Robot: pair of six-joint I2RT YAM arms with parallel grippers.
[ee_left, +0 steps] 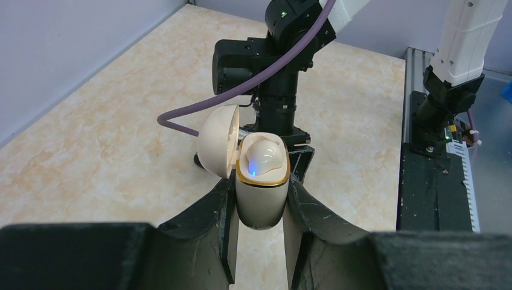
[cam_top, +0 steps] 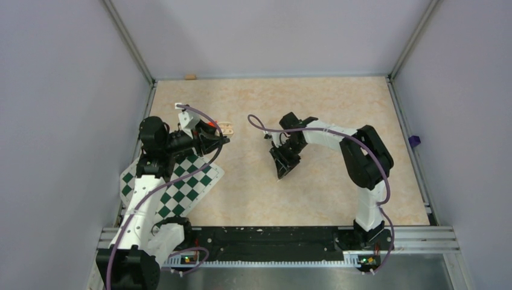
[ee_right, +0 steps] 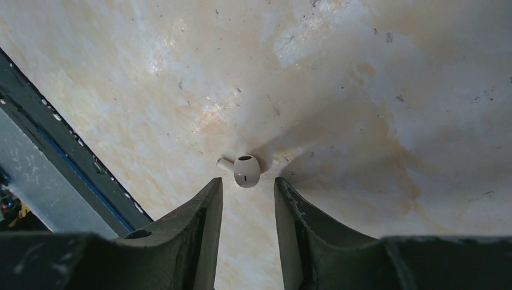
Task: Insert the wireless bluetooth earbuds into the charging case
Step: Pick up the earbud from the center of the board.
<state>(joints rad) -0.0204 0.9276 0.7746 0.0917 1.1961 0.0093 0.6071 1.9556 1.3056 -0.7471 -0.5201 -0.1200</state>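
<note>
My right pincer, jaws apart, is hovering over the counter with the earbud lying just beyond its tips, stem pointing crosswise left; my left pincer is clamping the open charging case.

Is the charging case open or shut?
Open: the lid stands swung aside from the charging case, its inside exposed.
</note>
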